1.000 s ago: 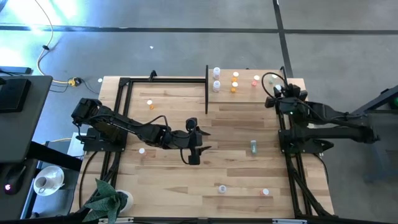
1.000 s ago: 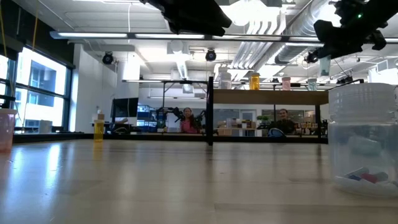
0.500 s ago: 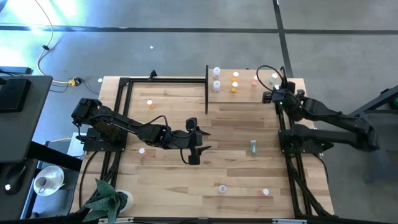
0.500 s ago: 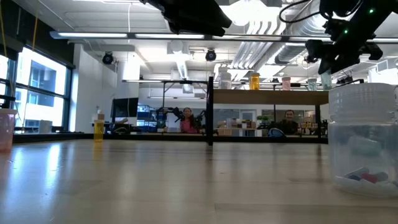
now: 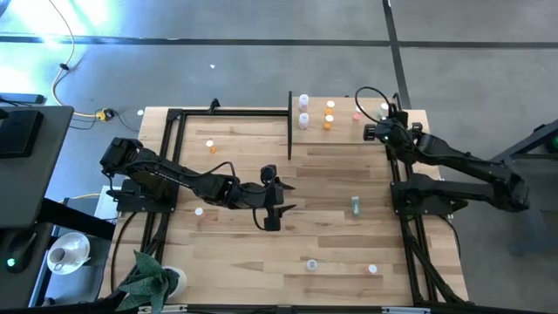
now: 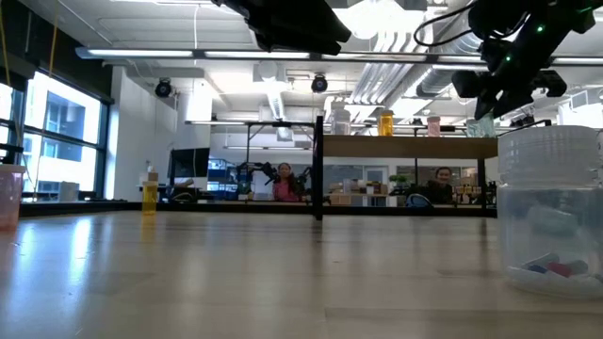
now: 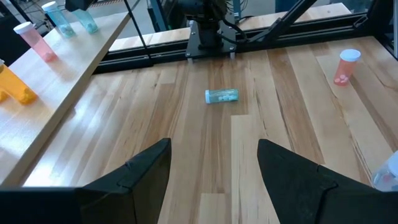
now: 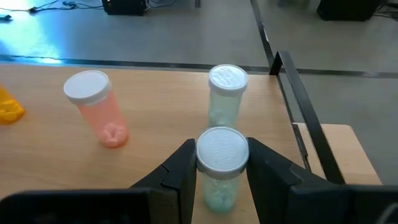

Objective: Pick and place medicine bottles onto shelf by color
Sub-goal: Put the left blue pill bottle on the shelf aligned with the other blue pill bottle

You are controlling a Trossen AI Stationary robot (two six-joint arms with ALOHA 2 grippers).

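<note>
The shelf is a pale board at the table's far right. On it stand white-bodied bottles, orange ones, a pink one and a green one. My right gripper hovers over the shelf's right part, just in front of that standing green bottle, shut on another green bottle. A third green bottle lies on its side on the tabletop. My left gripper hangs open over the table's middle, holding nothing. My right gripper pinches the green bottle between its two fingers, one on each side of its body just under the white cap. The fingers slant downward from the table's right side. The bottle stands upright in the hold, over the shelf board; whether its bottom touches, I cannot tell.
Loose bottles stand about the tabletop: an orange one, a pink one, a white one and a pink one near the front edge. Thin black posts edge the shelf. A plant sits at the front left corner.
My right gripper has swung toward the table's left along the far edge, out over the shelf, sinking a little and turning, with the green bottle still upright between its fingers.
</note>
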